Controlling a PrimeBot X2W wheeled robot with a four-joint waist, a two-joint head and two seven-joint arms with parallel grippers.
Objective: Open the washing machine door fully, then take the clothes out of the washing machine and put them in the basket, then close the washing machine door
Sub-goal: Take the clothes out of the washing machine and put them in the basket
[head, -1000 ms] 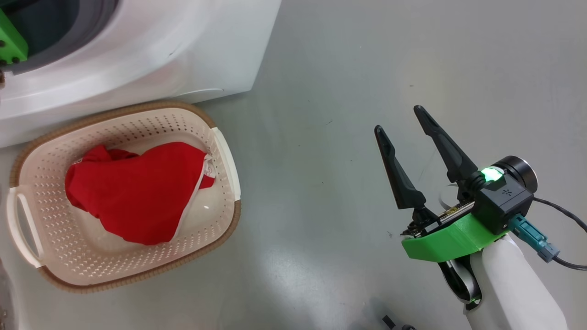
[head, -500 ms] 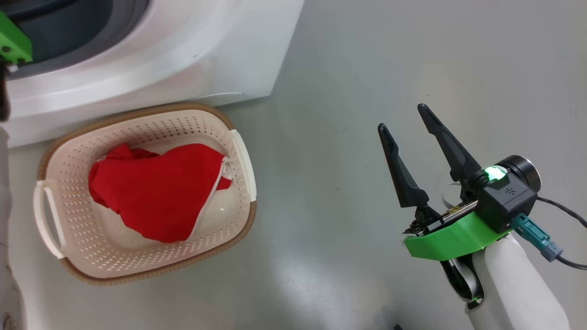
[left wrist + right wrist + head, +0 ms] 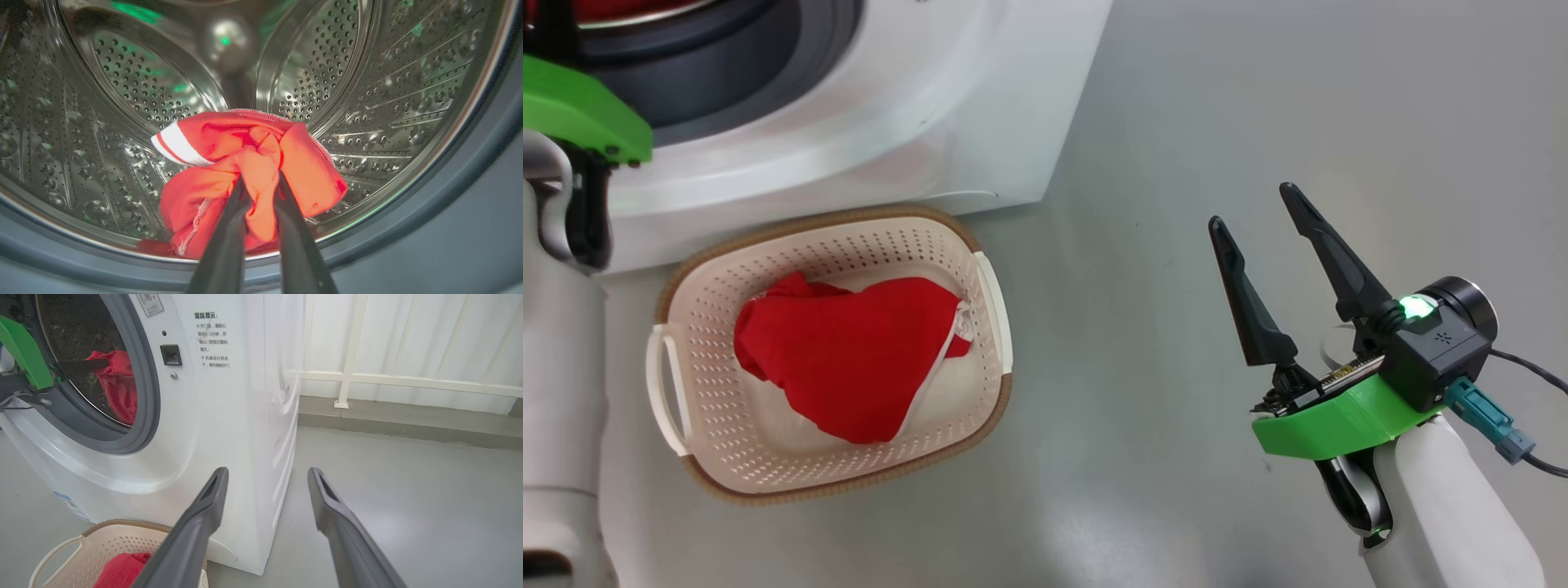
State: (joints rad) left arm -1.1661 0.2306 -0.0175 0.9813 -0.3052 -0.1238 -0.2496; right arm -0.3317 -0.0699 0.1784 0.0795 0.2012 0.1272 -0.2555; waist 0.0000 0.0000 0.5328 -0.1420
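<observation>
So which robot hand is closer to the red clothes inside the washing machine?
Left. The left gripper is shut on the red clothes inside the drum; the right gripper hangs open over the floor, away from them.

Floor: I see smooth grey floor (image 3: 1160, 122), slightly glossy.
Light: soft pale glare (image 3: 1058, 506) at 6 o'clock in my head view.
Wall: white railing (image 3: 346, 375) before pale panels (image 3: 408, 335) at 1 o'clock, grey kerb (image 3: 408, 430) below.
</observation>
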